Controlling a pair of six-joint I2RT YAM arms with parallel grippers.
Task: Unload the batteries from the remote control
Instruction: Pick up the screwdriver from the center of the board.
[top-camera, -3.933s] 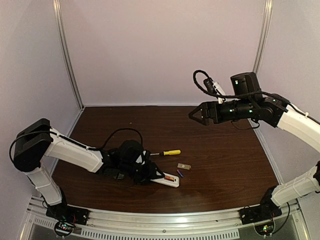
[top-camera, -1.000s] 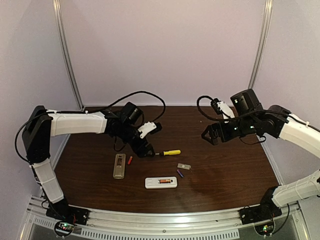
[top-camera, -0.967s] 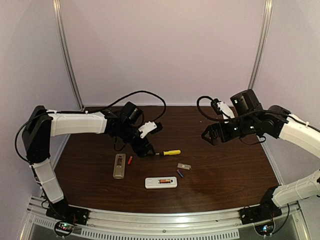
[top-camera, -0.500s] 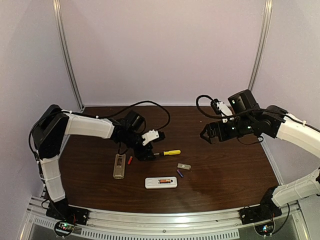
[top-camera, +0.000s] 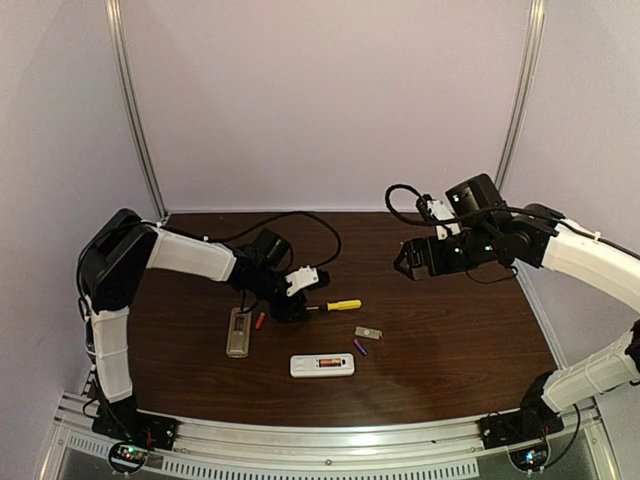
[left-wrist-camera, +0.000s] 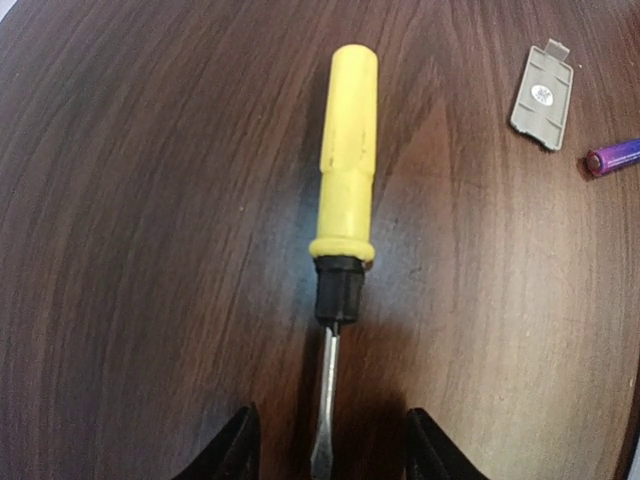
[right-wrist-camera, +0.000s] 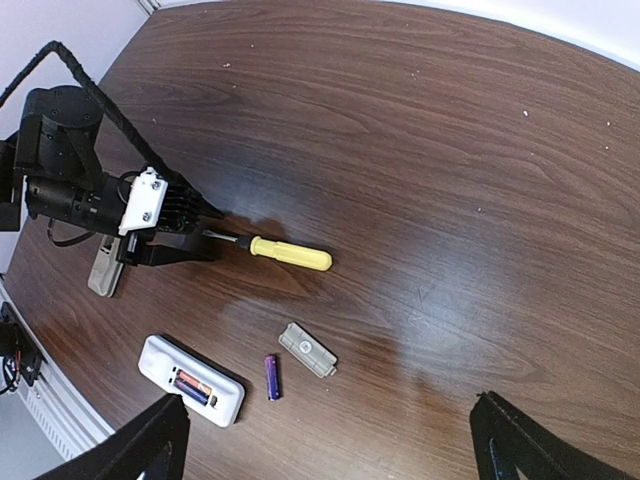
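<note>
Orange battery (top-camera: 324, 363) sits in open slot of white remote (top-camera: 343, 366), near front of counter (top-camera: 460, 340). Purple battery (top-camera: 360, 347) lies loose just past remote, close to small grey cover plate (top-camera: 368, 332). Red battery (top-camera: 261, 321) lies just beside grey remote (top-camera: 238, 331), on left. Yellow-handled screwdriver (top-camera: 338, 305) lies flat behind them. Left gripper (left-wrist-camera: 325, 450) down low at its metal end, jaws open, one each side of metal rod, not touching. Right gripper (right-wrist-camera: 330, 440) up in air on right, jaws wide open, holding nothing.

Left end effector (left-wrist-camera: 330, 447) low, right end effector (right-wrist-camera: 335, 440) raised; both agape.
</note>
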